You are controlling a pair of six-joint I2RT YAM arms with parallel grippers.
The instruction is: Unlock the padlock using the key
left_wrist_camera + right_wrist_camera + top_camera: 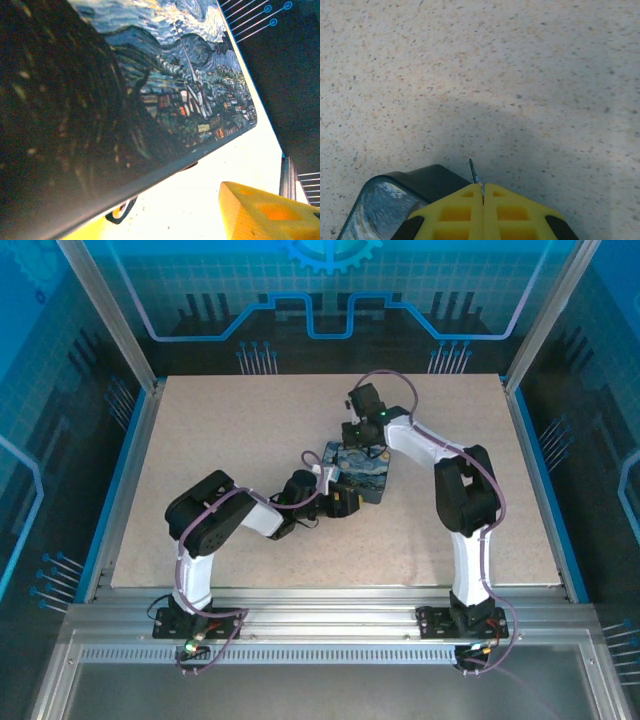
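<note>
My right gripper (482, 186) is shut on the key (474, 171), whose thin silvery blade sticks out past the yellow fingertips (465, 197) just above the table. Below and left of it is a dark corner of the painted night-sky box (395, 192). From above, the right gripper (362, 443) hangs at the far edge of the box (365, 475). My left gripper (345, 502) is at the box's near side. Its jaws are apart; one yellow finger (265, 210) stands clear of the box wall (165, 95). The padlock is hidden.
The speckled beige table (230, 440) stretches around the box, bounded by aluminium rails and blue glass walls. A small dark loop (119, 213) shows under the box's lower edge, beside the left finger.
</note>
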